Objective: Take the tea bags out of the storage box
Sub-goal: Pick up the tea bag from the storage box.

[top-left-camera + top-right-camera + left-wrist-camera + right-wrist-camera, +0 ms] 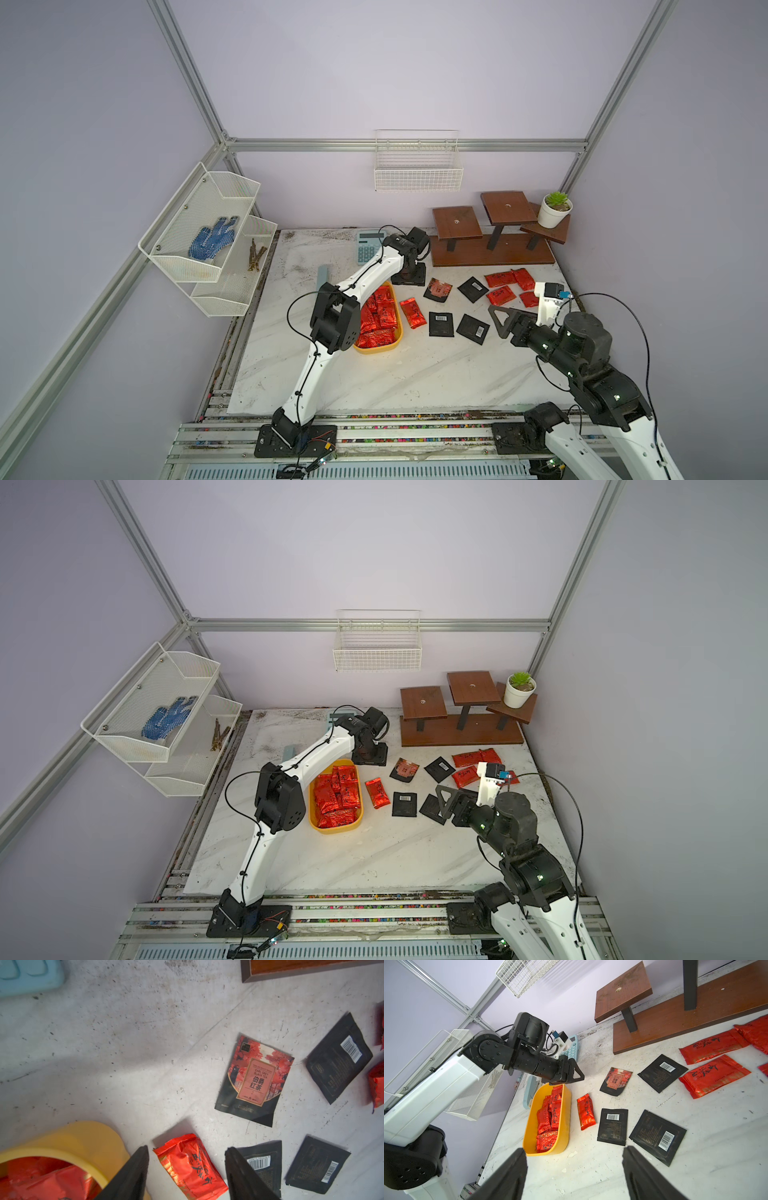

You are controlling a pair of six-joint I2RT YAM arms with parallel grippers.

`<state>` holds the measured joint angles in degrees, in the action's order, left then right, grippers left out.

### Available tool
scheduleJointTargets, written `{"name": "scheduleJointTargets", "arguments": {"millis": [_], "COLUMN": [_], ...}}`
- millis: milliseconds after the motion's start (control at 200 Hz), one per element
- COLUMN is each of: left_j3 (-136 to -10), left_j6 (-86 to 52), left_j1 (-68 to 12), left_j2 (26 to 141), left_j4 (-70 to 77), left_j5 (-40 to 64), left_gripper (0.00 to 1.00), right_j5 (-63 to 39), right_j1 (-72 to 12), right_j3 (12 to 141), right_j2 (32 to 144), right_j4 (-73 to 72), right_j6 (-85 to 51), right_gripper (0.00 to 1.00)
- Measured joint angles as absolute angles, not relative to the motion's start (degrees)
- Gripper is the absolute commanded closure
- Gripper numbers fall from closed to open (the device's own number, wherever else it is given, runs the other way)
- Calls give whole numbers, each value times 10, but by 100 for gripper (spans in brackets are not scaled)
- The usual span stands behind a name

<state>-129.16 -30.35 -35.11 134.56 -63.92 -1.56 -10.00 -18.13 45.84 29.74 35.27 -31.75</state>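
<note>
Yellow plastic tub (564, 1126) packed with crinkly red foil sachets (546, 1124); at its 3 o'clock are laid five more, three black barcoded squares (612, 1128), one reddish-brown square (615, 1081). Left gripper (186, 1148) and right gripper (574, 1148) are held apart.

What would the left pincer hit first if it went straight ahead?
Likely the red foil sachet on the table ahead of the left pincer, or bare table just beyond; depth unclear.

A shallow yellow box (337, 830) is seen packed with crinkly red foil tea bags (336, 798). One red sachet (377, 792) lies just beside it. Black sachets (404, 804), a reddish-brown square (404, 769) and more red sachets (469, 757) are scattered flat beyond.
</note>
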Motion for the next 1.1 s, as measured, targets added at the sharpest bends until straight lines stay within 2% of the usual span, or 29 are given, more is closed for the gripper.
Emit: {"name": "scheduleJointTargets", "arguments": {"millis": [130,270,280,305,565,875,1100], "left_j3": [-1232,-1115,-1105,-1080,-811,-588,-489], "left_j6": [-304,-307,-309,-309,-344,-386,-413], "left_j1": [-350,-344,-342,-339,-239,-144,-76], "left_j2": [1284,1150,1137,1109,837,677,578], "left_j4": [-635,-612,-609,-603,-521,-476,-454], "left_j5": [-29,-43,-43,-44,-32,28,81], "left_gripper": [31,26,26,26,21,20,18], "right_j5": [-116,-147,-150,-154,-152,-87,-70], "right_j1": [-181,-183,-184,-187,-280,-448,-497], "right_j3": [458,455,455,455,474,653,808], "right_j2": [329,397,402,415,550,798,986], "right_j4": [346,316,312,306,246,214,229], "right_j6": [-315,-319,-319,-320,-330,-308,-272], "right_gripper": [30,33,37,38,39,45,45]}}
